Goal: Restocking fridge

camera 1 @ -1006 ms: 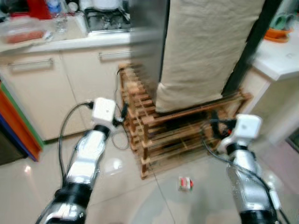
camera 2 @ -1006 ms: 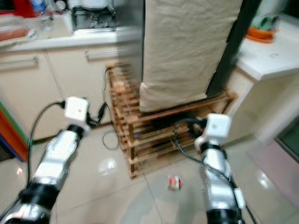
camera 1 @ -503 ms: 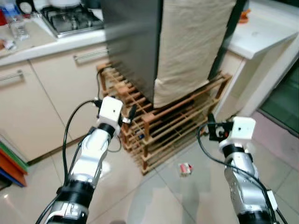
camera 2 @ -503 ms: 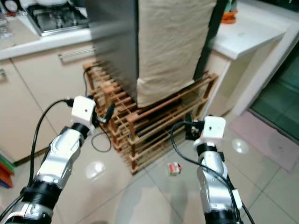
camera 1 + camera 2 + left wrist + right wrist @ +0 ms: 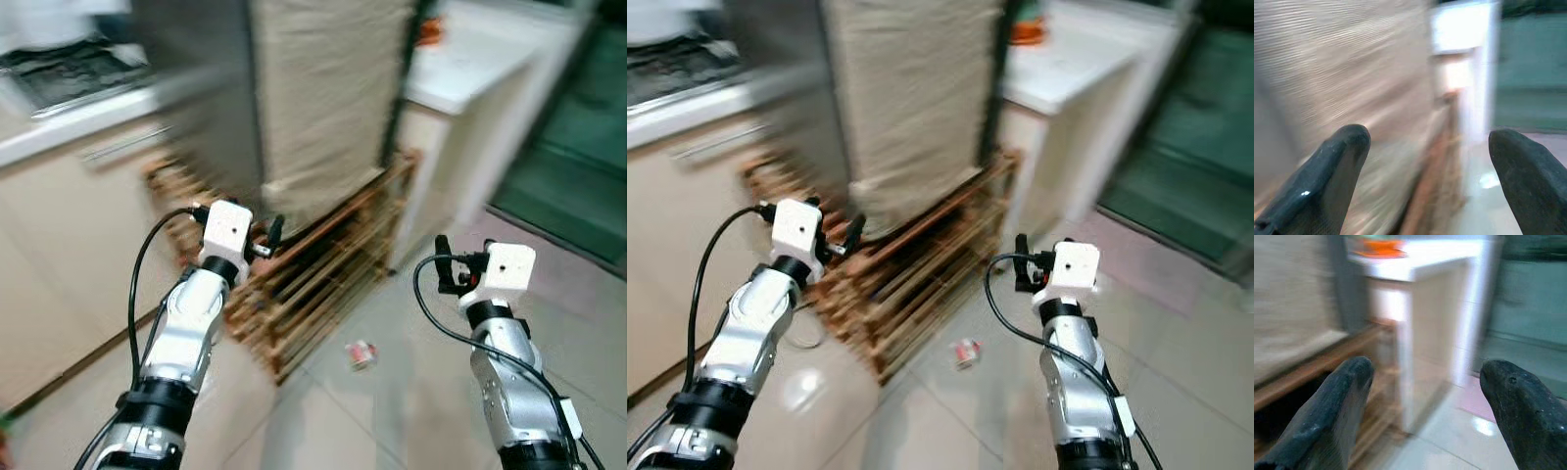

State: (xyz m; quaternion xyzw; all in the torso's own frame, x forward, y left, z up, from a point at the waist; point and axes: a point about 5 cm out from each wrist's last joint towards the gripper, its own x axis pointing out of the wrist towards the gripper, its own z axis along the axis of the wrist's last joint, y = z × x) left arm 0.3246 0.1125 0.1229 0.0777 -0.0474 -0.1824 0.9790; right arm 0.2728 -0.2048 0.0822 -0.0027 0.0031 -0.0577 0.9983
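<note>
A tall fridge with a beige cloth hanging over its front stands on a low wooden rack. My left gripper is held up in front of the rack's near corner, open, with nothing between its fingers. My right gripper is raised over the floor to the right of the rack, also open and empty, with its fingers pointing at a white counter's side. A small red and white packet lies on the floor tiles between the arms. The picture is blurred.
Cream cabinets with a stove on top run along the left. A white counter with something orange stands right of the fridge. A dark green opening lies at the far right, with pale floor tiles in front.
The camera has swung to the right, so the fridge, rack and cabinets have slid left in the picture. Both arms have moved and turned too, still raised with open fingers.
</note>
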